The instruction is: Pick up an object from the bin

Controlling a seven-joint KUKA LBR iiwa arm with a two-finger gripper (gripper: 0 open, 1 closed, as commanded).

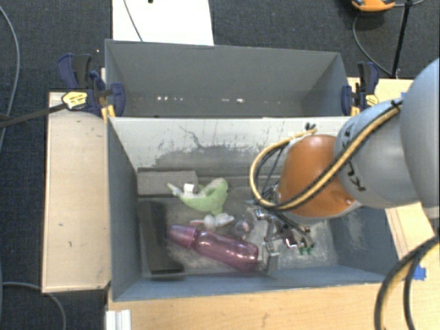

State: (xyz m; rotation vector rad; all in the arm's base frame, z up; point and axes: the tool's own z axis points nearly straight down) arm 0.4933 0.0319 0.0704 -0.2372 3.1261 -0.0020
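My gripper (269, 247) is low in the bin near its front wall, under the orange cover. Its metal fingers sit at the right end of a purple bottle-shaped thing (216, 247) that lies on its side along the bin's front. A small pale pink-and-white piece (214, 221) lies just behind the bottle, left of the gripper. Further left and back rests a light green soft toy (205, 196) with a white tag. A small green bit (306, 250) shows to the right of the gripper.
A dark flat slab lies against the bin's left wall at the front. The arm and its cables cover the right part of the bin floor.
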